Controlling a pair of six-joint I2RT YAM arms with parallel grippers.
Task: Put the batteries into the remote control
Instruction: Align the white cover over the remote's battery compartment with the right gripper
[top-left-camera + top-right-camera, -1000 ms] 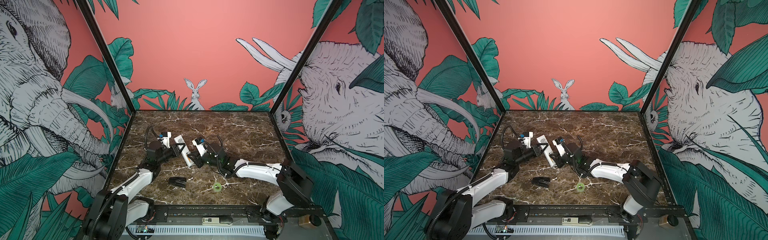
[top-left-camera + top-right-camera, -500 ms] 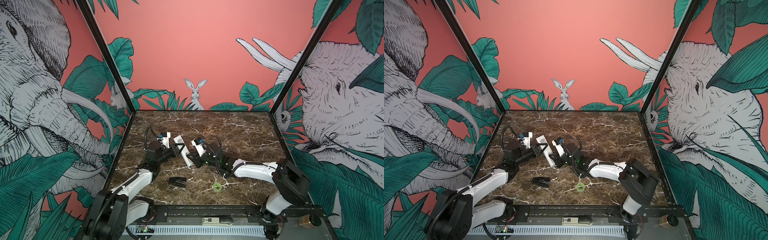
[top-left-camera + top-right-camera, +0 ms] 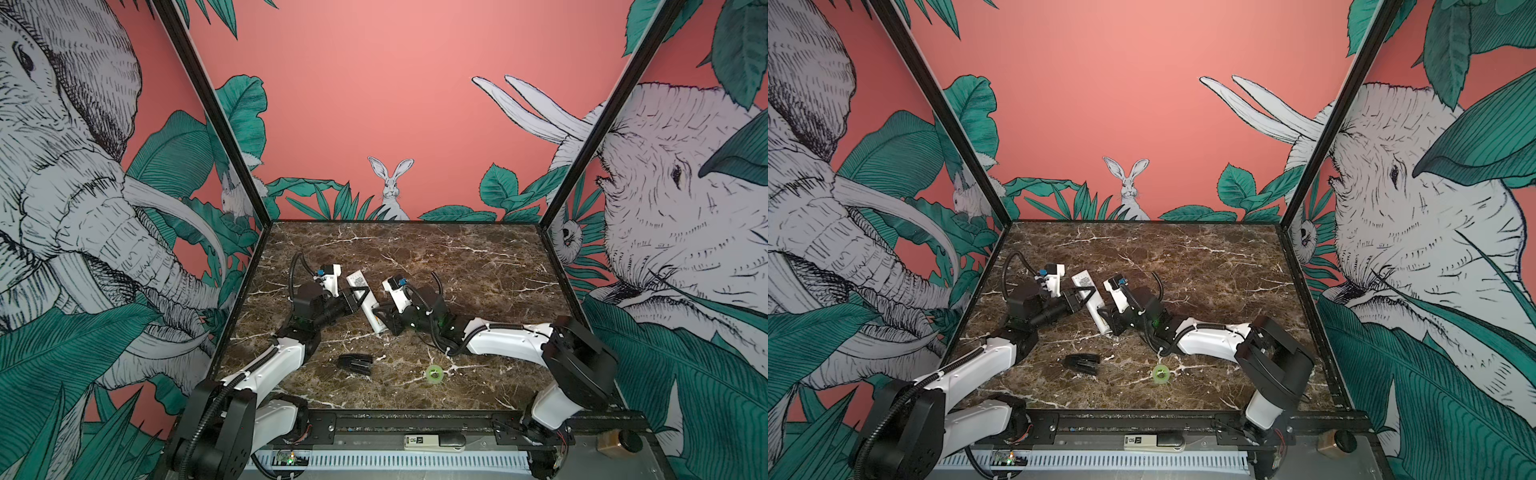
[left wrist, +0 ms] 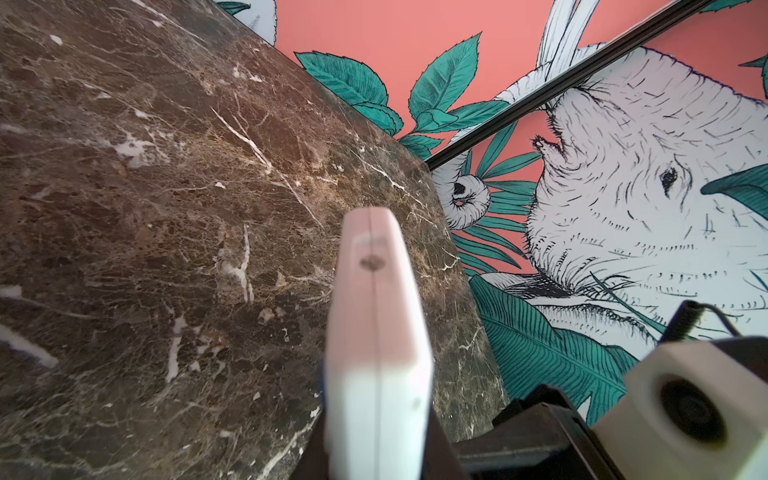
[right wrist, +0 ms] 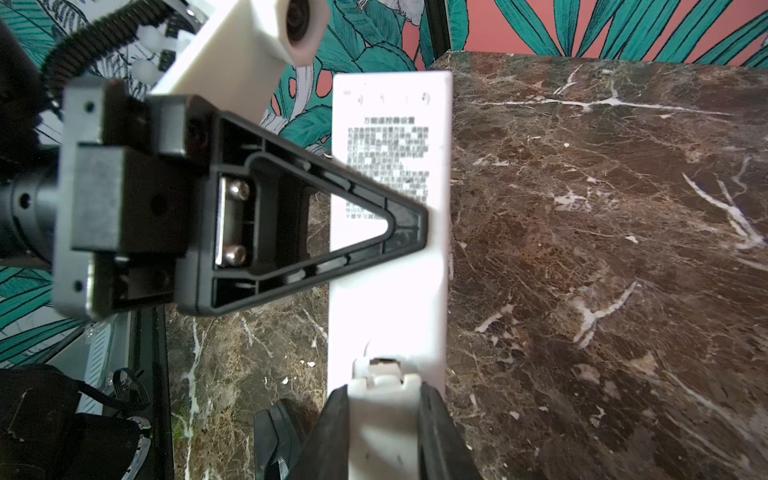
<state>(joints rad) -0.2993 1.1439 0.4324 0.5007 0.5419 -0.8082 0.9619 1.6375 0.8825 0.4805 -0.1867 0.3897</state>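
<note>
The brown marble table (image 3: pixel 457 266) carries everything. Left of its middle, the left gripper (image 3: pixel 360 296) is clamped across the midsection of the white remote control (image 5: pixel 390 291), which is turned back-up with its printed label showing. The right gripper (image 5: pixel 382 399) meets the remote's near end, its fingers pressed against both sides of a narrower white cover piece (image 5: pixel 382 415) with a latch tab. Nearer the front edge lie a black stapler (image 3: pixel 354 363) and, to its right, a green tape ring (image 3: pixel 434 377).
</note>
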